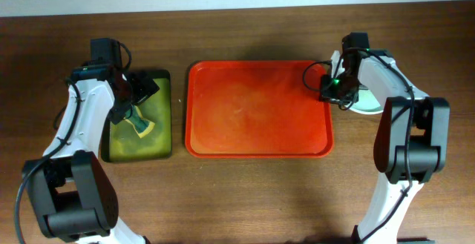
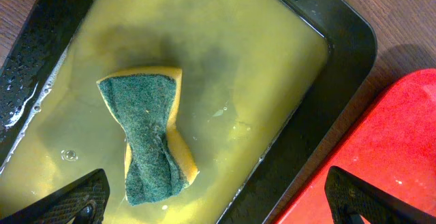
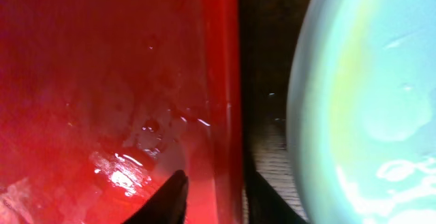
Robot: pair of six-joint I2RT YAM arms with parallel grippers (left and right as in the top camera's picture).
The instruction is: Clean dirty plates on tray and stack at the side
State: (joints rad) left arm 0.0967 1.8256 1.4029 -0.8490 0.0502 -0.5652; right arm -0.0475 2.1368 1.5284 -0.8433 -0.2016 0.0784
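Note:
The red tray (image 1: 260,110) lies mid-table with no plates on it; its wet floor shows in the right wrist view (image 3: 102,81). A pale mint-green plate (image 1: 369,104) sits on the table just right of the tray, mostly hidden under my right arm; it shows large in the right wrist view (image 3: 361,101). I cannot tell if other plates lie under it. My right gripper (image 1: 332,88) straddles the tray's right rim, one finger inside and one outside (image 3: 218,197), narrowly open and opening. My left gripper (image 1: 137,96) hangs open and empty (image 2: 218,190) over the sponge.
A black tray (image 1: 165,81) with yellow-green liquid (image 2: 225,54) stands left of the red tray. A green-and-yellow sponge (image 1: 139,123) lies twisted in it (image 2: 150,139). The red tray's corner shows in the left wrist view (image 2: 402,135).

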